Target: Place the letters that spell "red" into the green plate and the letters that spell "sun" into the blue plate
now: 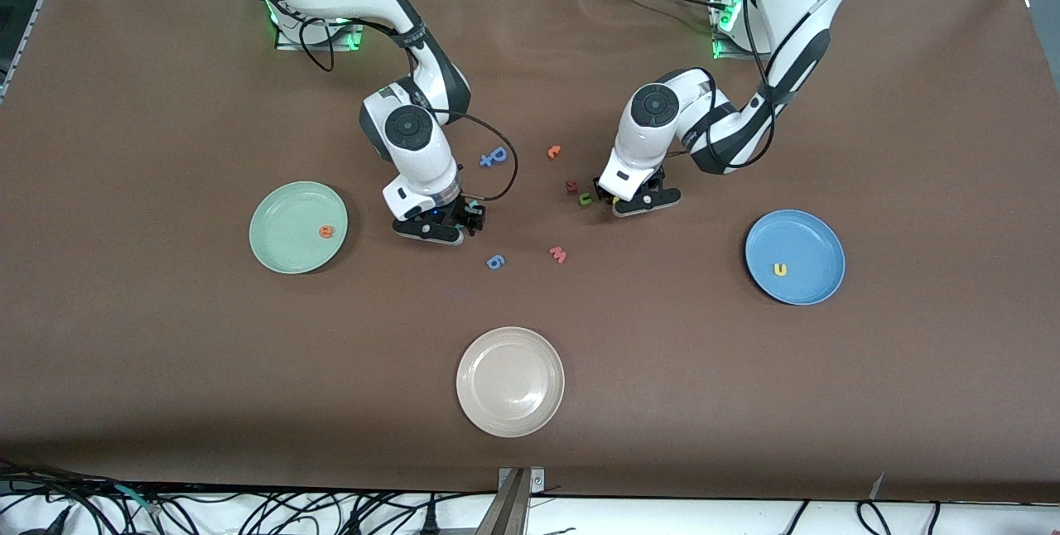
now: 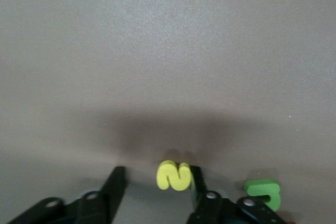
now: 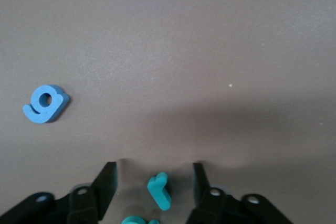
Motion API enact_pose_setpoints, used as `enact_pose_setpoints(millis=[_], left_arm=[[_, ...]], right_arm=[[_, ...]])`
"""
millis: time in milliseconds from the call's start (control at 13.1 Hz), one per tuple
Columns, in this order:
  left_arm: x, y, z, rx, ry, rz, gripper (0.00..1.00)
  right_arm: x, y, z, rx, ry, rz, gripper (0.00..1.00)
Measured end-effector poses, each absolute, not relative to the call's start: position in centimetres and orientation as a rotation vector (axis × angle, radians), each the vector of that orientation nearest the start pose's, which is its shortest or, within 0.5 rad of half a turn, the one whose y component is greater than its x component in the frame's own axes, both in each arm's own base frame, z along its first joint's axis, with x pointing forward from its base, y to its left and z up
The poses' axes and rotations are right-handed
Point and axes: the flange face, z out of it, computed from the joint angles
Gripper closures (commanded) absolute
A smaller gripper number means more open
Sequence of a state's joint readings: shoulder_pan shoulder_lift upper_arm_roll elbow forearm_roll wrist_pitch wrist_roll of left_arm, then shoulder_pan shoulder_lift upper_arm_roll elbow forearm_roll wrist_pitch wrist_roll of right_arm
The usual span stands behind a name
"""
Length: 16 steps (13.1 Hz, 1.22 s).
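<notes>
Mint-green plate (image 1: pixel 298 227) holds orange "e" (image 1: pixel 326 231); blue plate (image 1: pixel 794 257) holds yellow arch (image 1: pixel 779 269).

Left wrist: left gripper (image 2: pixel 156 186) low on the table, fingers parted around yellow "s" (image 2: pixel 174 176), one touching; green arch (image 2: pixel 263 192) just outside. Center before closing.

Right wrist: right gripper (image 3: pixel 152 182) parted around teal "r" (image 3: pixel 160 190), no contact. Squeeze gently.

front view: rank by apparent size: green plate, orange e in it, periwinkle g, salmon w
1. green plate, by far the largest.
2. periwinkle g and salmon w: look alike, not ranked.
3. orange e: looks slightly smaller, though the margin is slim.
</notes>
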<state>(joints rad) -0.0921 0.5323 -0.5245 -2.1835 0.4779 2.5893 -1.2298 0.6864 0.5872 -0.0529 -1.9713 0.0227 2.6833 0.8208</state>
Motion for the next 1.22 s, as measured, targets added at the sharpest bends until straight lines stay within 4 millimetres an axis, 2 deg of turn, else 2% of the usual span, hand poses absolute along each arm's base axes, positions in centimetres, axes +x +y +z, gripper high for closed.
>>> enact_pose_setpoints(millis=[306, 382, 611, 764, 993, 1146, 1222], left_arm=[[44.4, -33.4, 17.4, -3.123, -0.411, 0.016, 1.00], [44.9, -33.3, 17.7, -3.124, -0.423, 0.007, 1.00], [48.3, -31.5, 19.2, -3.080, -0.470, -0.011, 1.00], [51.6, -29.4, 20.9, -3.058, -0.473, -0.006, 1.00], [56.4, -25.6, 24.4, -3.025, -0.359, 0.114, 1.00], [58.6, -22.1, 26.0, -3.009, -0.227, 0.184, 1.00], [59.4, -19.9, 26.2, -3.008, -0.144, 0.219, 1.00]], right_arm=[[50.4, 37.0, 18.1, -3.053, 0.300, -0.162, 0.59], [50.3, 37.1, 18.0, -3.056, 0.298, -0.158, 0.69], [49.9, 37.3, 17.8, -3.074, 0.285, -0.134, 0.94], [49.9, 37.3, 17.8, -3.079, 0.283, -0.127, 0.94], [50.1, 37.0, 18.2, -3.110, 0.287, -0.086, 0.94], [52.1, 35.5, 20.6, -3.162, 0.256, -0.048, 0.94], [53.2, 33.8, 22.4, -3.198, 0.233, -0.013, 0.94]])
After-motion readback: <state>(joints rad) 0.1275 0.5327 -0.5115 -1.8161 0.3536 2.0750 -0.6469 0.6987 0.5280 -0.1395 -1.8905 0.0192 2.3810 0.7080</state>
